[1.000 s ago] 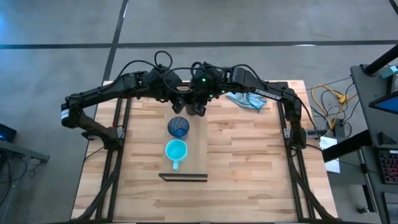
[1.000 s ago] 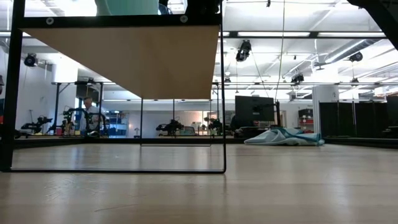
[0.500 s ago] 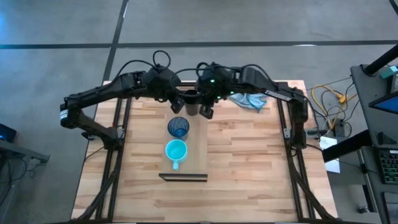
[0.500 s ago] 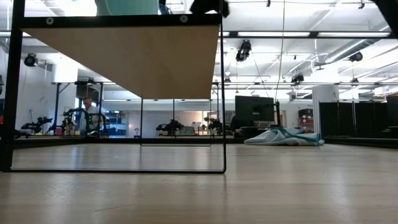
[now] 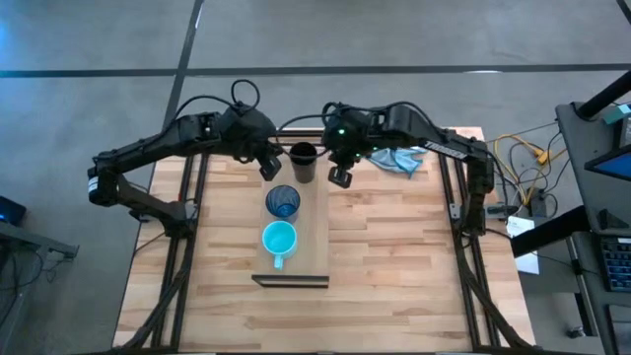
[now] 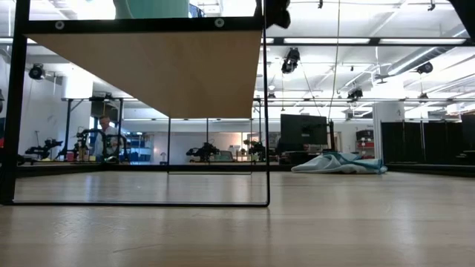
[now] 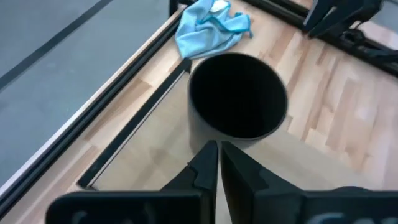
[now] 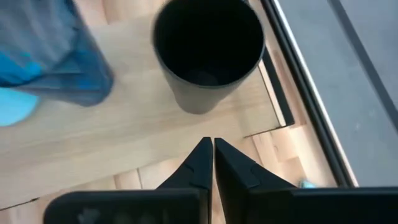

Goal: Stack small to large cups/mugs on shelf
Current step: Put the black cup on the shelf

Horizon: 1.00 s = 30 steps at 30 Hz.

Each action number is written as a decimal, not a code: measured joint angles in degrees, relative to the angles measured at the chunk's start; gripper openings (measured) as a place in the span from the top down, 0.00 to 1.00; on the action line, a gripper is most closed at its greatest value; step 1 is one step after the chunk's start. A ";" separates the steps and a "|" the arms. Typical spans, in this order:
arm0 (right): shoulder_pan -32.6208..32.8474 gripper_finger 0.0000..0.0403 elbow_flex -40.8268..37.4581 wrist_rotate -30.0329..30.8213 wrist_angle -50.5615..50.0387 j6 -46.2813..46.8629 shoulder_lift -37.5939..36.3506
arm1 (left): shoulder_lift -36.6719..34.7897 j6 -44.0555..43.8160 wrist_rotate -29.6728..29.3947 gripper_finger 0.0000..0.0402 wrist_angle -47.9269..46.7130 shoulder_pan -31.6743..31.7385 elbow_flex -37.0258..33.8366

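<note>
Three vessels stand in a row on the pale wooden shelf (image 5: 314,237). The black cup (image 5: 303,161) is at its far end, the translucent dark blue cup (image 5: 283,202) in the middle, and the turquoise mug (image 5: 279,239) nearest, its handle pointing toward the near edge. My left gripper (image 5: 268,170) is shut and hovers just left of the black cup (image 7: 236,99), apart from it. My right gripper (image 5: 339,177) is shut too and hangs just right of the black cup (image 8: 208,50). The right wrist view also shows the blue cup (image 8: 56,56).
A light blue cloth (image 5: 394,158) lies on the slatted tabletop near the far right corner, behind my right arm. The shelf board (image 6: 148,70) sits raised on a dark frame above the table. Bare tabletop stretches to the right of and near the shelf.
Both grippers have drawn back from the black cup. The left one moved toward the table's left edge and the right one toward the right and slightly near. The cup, covered by them before, now stands in plain sight on the shelf's far end.
</note>
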 joint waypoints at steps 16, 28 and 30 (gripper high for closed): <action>-3.02 0.98 -10.14 0.07 11.75 3.53 1.36 | 2.30 -3.41 -3.71 1.00 -2.54 0.00 -0.07; -3.17 0.98 -10.82 -0.46 14.78 3.36 1.34 | 5.16 -3.52 -3.82 1.00 -2.28 0.00 -0.15; -3.08 0.98 -10.84 -0.50 14.93 3.21 1.34 | 5.14 -3.54 -3.82 1.00 -1.74 0.00 -0.15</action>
